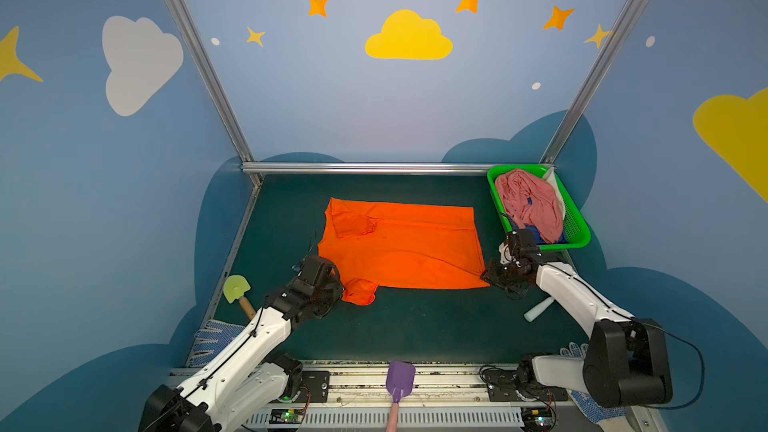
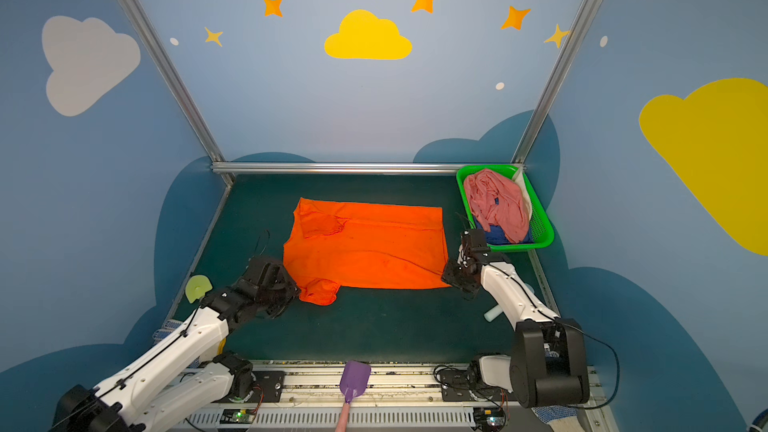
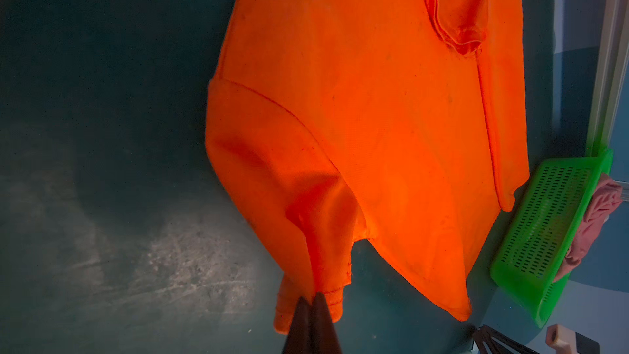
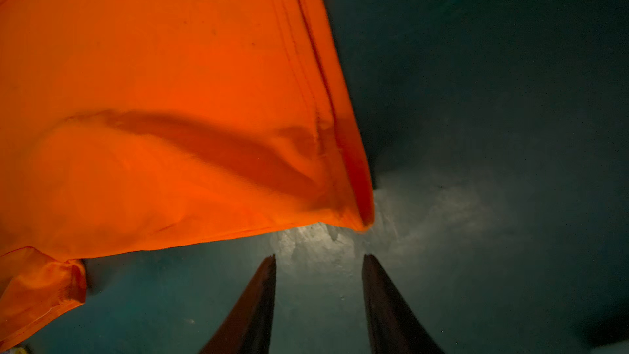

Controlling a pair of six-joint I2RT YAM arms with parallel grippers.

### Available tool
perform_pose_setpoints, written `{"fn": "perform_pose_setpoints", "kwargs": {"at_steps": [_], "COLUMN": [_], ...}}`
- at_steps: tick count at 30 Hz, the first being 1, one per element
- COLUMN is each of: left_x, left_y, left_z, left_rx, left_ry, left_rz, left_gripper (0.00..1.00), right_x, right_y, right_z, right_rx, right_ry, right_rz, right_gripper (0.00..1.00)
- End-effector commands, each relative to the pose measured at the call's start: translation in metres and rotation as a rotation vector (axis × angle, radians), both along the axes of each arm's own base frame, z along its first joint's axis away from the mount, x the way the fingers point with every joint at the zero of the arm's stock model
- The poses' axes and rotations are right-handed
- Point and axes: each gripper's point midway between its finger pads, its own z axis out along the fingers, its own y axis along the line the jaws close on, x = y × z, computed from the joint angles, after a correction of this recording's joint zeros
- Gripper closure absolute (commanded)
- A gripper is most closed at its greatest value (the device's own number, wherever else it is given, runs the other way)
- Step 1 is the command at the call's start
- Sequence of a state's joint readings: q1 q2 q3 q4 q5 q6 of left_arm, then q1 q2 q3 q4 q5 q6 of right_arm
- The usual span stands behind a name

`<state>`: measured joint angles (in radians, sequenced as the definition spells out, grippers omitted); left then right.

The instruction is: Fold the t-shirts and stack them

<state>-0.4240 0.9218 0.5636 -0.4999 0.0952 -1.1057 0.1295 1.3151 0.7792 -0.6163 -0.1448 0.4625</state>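
In both top views the orange shirt [image 1: 399,243] lies flat in the middle of the dark green mat [image 1: 415,326], with its collar end toward frame left and its hem toward frame right. The far sleeve is folded onto the body at upper left. My left gripper [image 1: 340,290] sits at the near sleeve [image 1: 360,292], lower left of the cloth. My right gripper [image 1: 487,278] is at the hem corner [image 1: 478,279], lower right. The pink shirt [image 1: 530,201] and the dark blue shirt [image 1: 536,235] lie bunched in the green basket [image 1: 582,238] at the mat's upper right, just behind my right wrist.

In the left wrist view my fingers [image 3: 325,321] are pressed together on the sleeve's stitched cuff, and the cloth rises in a ridge from them. To fold well, I judge I should lift only slightly and carry the sleeve inward over the body, without dragging the shoulder along.

In the right wrist view my jaws stand spread with nothing between them. The hem corner is just ahead of the tips and not touching. I think that corner wants holding so the body stays put.

For room, the mat along the lower part of the top views is bare. The basket crowds my right side, a white cylinder [image 1: 538,309] lies beside my right forearm, and a yellow-green spade [image 1: 237,288] lies near my left.
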Motion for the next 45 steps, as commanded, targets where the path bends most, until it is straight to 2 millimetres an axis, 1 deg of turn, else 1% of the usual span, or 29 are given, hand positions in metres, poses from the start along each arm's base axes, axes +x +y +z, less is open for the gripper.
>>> {"fn": "perform_pose_setpoints", "kwargs": {"at_steps": [1,4,7,11,15,22,28,32,36,39,43,45], "left_x": [0.007,0.01,0.012,0.012,0.011,0.009,0.008,0.007,0.006,0.006,0.006,0.006], "left_y": [0.008,0.012,0.014,0.014,0.014,0.013,0.012,0.013,0.013,0.014,0.013,0.013], "left_z": [0.01,0.014,0.015,0.016,0.015,0.012,0.011,0.01,0.011,0.01,0.009,0.009], "left_rx": [0.04,0.042,0.034,0.025,0.022,0.011,0.006,0.004,0.003,0.002,0.001,0.002], "left_ry": [-0.031,-0.039,-0.041,-0.04,-0.041,-0.037,-0.039,-0.037,-0.041,-0.041,-0.04,-0.039], "left_rz": [0.001,0.004,0.005,0.004,0.006,0.003,0.004,0.006,0.008,0.011,0.006,0.007], "left_gripper": [0.95,0.95,0.95,0.95,0.95,0.95,0.95,0.95,0.95,0.95,0.95,0.95], "right_x": [0.001,0.005,0.009,0.015,0.018,0.024,0.027,0.028,0.032,0.034,0.033,0.031], "right_y": [-0.01,-0.01,-0.009,-0.007,-0.006,-0.004,-0.002,0.0,0.006,0.005,0.004,0.003], "right_z": [-0.002,-0.01,-0.016,-0.019,-0.015,-0.006,-0.009,-0.01,0.0,0.007,0.009,0.007], "right_rx": [-0.047,-0.036,-0.023,-0.001,0.012,0.034,0.054,0.068,0.119,0.117,0.116,0.112], "right_ry": [0.03,0.046,0.062,0.067,0.048,0.002,0.009,0.001,-0.054,-0.082,-0.088,-0.077], "right_rz": [-0.003,0.0,-0.002,-0.005,-0.011,-0.032,-0.056,-0.069,-0.07,-0.079,-0.081,-0.087], "right_gripper": [0.57,0.61,0.62,0.64,0.63,0.57,0.53,0.53,0.52,0.51,0.5,0.5]}}
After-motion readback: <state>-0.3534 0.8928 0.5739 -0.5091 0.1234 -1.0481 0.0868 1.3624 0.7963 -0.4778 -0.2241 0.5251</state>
